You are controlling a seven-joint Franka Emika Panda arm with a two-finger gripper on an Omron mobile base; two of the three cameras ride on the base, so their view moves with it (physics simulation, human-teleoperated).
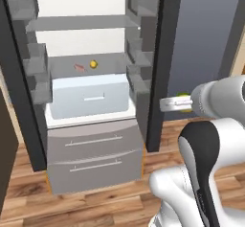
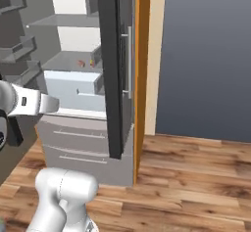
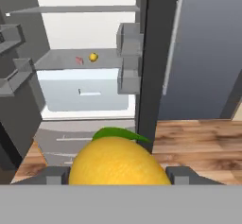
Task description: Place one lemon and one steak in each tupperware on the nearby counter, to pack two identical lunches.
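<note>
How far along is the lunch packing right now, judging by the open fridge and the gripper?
Early. One lemon sits between the gripper's fingers, clear of the open fridge. A second lemon and a steak lie on a fridge shelf. Left: packing a lemon and a steak into each tupperware. The containers and the second steak aren't in these pictures, so nothing looks packed.

The round bright-yellow lemon [image 3: 118,160] sits between my two dark finger tips [image 3: 56,175], taking up the room between them. Ahead, the tall open grey fridge [image 1: 91,140] shows a flat grey shelf [image 1: 64,66] with open space above it around a second small yellow lemon [image 1: 93,64] and a small pink steak [image 1: 79,68] close beside it. The dark fridge door [image 1: 160,63] stands edge-on to the right of that opening, its grey bins [image 1: 139,58] jutting inward. The pale blue drawer [image 1: 91,96] below is closed.
</note>
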